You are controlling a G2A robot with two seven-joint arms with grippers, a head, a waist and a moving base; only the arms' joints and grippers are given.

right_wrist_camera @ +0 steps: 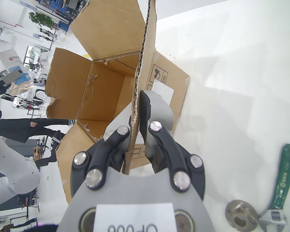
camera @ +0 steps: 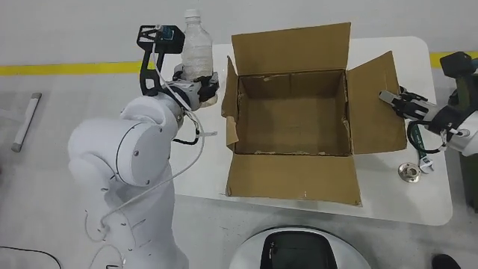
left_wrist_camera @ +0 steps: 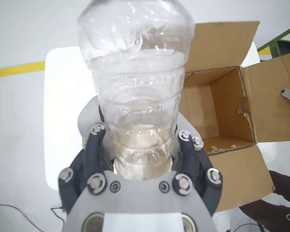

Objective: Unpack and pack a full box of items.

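White table [camera: 418,202] with open cardboard box [camera: 291,119] mid-surface, metal flange [right_wrist_camera: 232,208] and green-handled wrench [right_wrist_camera: 285,167] near it.

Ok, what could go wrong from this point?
The left tool grips the clear plastic bottle low near its base; it might tip or slip. The right tool pinches a side flap of the brown cardboard box; pulling could tear its ragged edge or drag the box toward the green-handled wrench and round metal flange.
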